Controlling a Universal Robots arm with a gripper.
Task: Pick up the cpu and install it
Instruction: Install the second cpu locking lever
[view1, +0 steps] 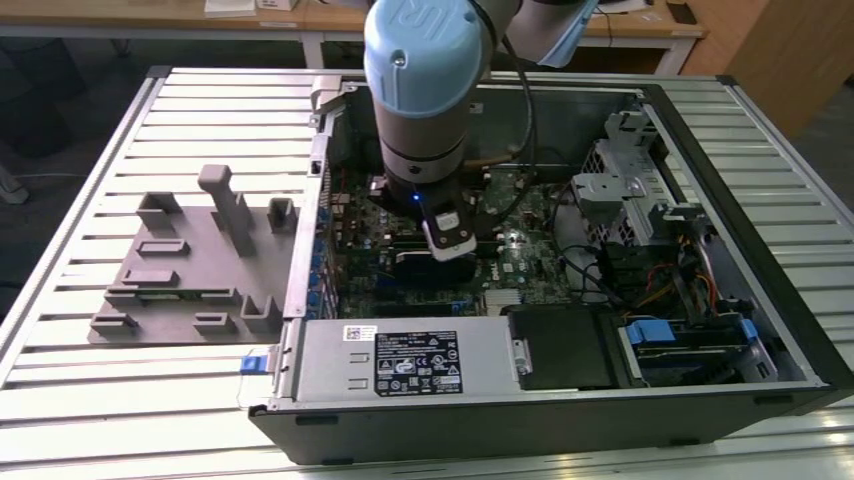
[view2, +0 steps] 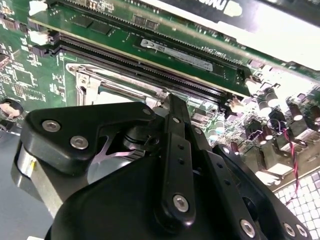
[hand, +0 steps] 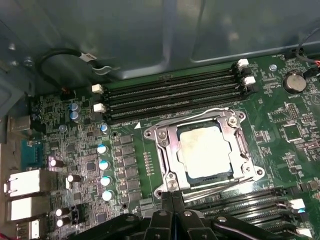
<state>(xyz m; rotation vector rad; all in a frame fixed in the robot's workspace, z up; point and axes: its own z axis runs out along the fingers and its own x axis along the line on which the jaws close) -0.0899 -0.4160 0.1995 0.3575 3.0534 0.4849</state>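
Note:
The cpu (hand: 205, 152) lies flat inside the motherboard's socket, its pale silvery top smudged, with the metal socket frame (hand: 165, 151) around it. In the first wrist view my gripper (hand: 172, 199) hovers just off one edge of that frame, its two black fingers pressed together with nothing between them. In the second wrist view the gripper (view2: 171, 102) points at the shiny socket frame (view2: 95, 82) beside the memory slots. In the exterior view the arm reaches down into the open computer case, and the gripper (view1: 450, 252) is low over the green motherboard (view1: 527, 225).
The case walls (view1: 320, 150) close in around the arm. Memory slots (hand: 170, 92) run along the socket, and cables (view1: 601, 275) and drive bays (view1: 627, 200) fill the exterior view's right. A grey plastic fixture (view1: 200, 260) stands on the slatted table at the exterior view's left.

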